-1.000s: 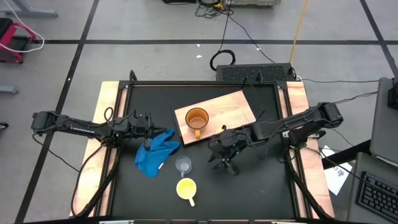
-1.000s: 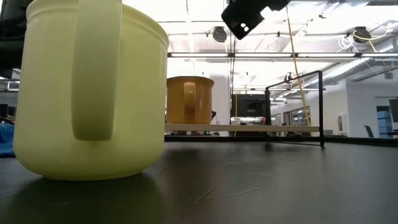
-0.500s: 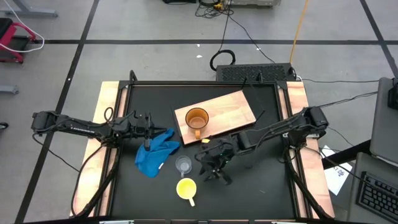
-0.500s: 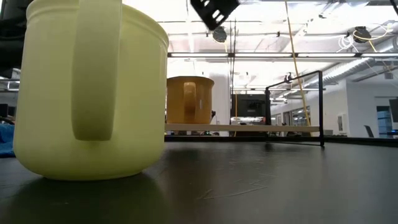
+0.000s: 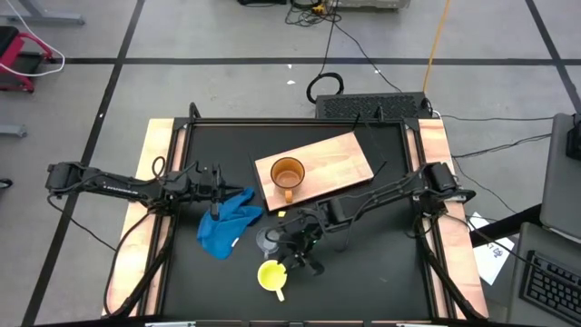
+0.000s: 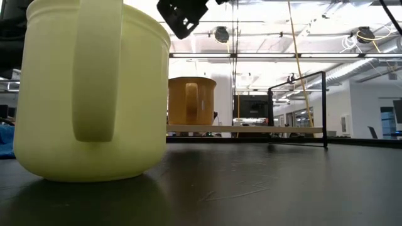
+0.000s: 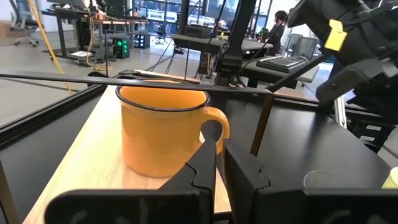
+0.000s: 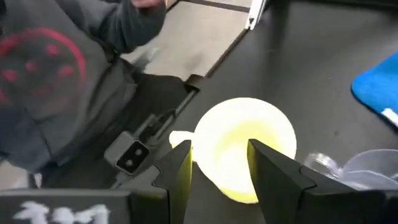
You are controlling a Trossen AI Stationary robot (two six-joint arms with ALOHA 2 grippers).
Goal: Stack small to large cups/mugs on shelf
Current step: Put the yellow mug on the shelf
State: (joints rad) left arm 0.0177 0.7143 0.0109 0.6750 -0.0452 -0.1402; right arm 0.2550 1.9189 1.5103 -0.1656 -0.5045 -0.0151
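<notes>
The yellow mug (image 5: 271, 274) stands on the black table (image 5: 381, 263) near its front edge, handle toward the front, well apart from the wooden shelf (image 5: 338, 160). In the low view this mug (image 6: 88, 94) fills the left side, upright, its handle facing the camera. Just behind it on the table sits the small clear cup (image 5: 267, 241), partly covered from above by the right arm. The orange mug (image 5: 288, 175) stands upright on the shelf, toward its left end, handle pointing to the front.

The right gripper (image 5: 295, 258) hangs above the table just beside the yellow mug and the clear cup. Seen from its wrist, its two fingers (image 8: 179, 167) stand spread apart with the yellow mug (image 8: 245, 146) below and between them; they do not seem to touch it, though the angle makes that hard to judge. A person in a grey hooded top (image 8: 56, 68) shows beyond the table edge in that view.

The left gripper (image 5: 216, 179) waits at the table's left side, just above a crumpled blue cloth (image 5: 227, 225). Its fingers (image 7: 202, 168) are pressed almost together with only a thin slit between them and nothing in it, pointing toward the orange mug (image 7: 163, 127)
</notes>
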